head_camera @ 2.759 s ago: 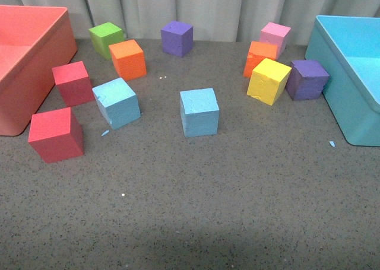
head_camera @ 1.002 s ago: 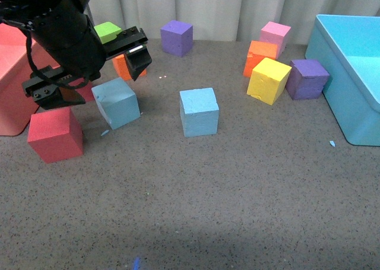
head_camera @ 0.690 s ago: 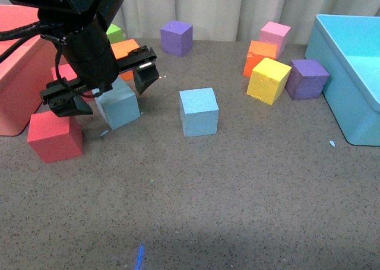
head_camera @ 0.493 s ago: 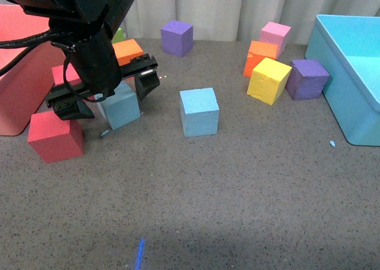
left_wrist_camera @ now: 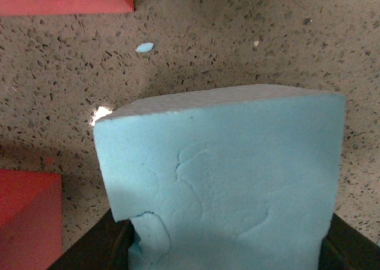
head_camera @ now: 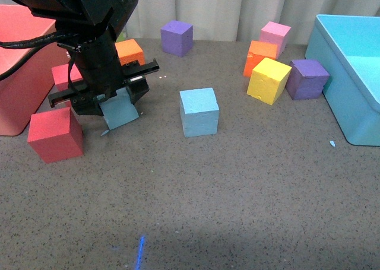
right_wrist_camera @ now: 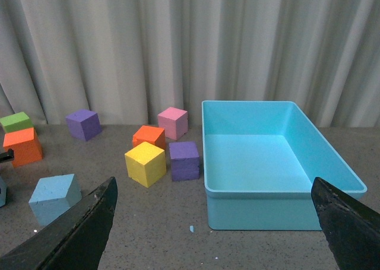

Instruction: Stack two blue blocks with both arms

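One blue block [head_camera: 120, 113] sits on the grey table at the left, and my left gripper [head_camera: 113, 104] is shut on it, a black finger against each side. In the left wrist view this block [left_wrist_camera: 225, 175] fills the frame between the fingers [left_wrist_camera: 89, 252], its bottom still close to the table. The second blue block [head_camera: 199, 111] stands free mid-table; the right wrist view shows this block [right_wrist_camera: 54, 194] as well. My right gripper [right_wrist_camera: 214, 234] hangs open above the table with nothing between its fingers. It is out of the front view.
Red blocks [head_camera: 54, 133] [head_camera: 70, 77] and an orange block [head_camera: 129, 50] crowd the left arm. A salmon bin [head_camera: 24, 74] stands far left and a turquoise bin [head_camera: 350, 74] far right. Yellow [head_camera: 268, 80], purple [head_camera: 306, 79], orange and pink blocks cluster at the back right.
My left arm came in from the upper left, dropped over the left blue block and shut its fingers on it. The other blocks have not moved.
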Controlling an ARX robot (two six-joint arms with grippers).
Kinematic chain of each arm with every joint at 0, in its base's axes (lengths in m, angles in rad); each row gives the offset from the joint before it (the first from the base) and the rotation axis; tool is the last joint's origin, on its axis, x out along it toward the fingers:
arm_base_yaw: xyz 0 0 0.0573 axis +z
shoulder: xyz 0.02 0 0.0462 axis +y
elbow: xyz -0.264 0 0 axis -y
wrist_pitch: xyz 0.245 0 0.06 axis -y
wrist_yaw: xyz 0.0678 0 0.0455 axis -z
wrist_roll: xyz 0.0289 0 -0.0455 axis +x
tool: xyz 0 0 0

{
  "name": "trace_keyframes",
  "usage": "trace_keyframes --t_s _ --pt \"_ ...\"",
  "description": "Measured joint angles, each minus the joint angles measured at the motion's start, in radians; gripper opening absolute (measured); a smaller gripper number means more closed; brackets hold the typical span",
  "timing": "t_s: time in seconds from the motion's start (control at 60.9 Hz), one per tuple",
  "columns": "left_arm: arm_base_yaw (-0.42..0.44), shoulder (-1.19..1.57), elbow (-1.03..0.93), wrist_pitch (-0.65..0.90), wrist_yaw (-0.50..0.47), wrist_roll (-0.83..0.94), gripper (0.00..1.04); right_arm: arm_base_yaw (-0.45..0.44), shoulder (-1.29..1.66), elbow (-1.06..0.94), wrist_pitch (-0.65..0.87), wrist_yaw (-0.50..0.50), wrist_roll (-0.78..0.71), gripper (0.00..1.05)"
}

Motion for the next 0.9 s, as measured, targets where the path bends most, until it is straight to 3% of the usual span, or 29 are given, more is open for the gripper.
trace_keyframes --t_s 0.591,0.903 --pt "-0.223 -0.089 0.157 -0.104 -0.016 0.000 0.47 0.000 0.000 0.000 0.000 0.000 0.000 0.95" --pt "-0.252 -0.051 0.183 -0.129 -0.017 0.035 0.47 0.000 0.000 0.000 0.000 0.000 0.000 0.95"
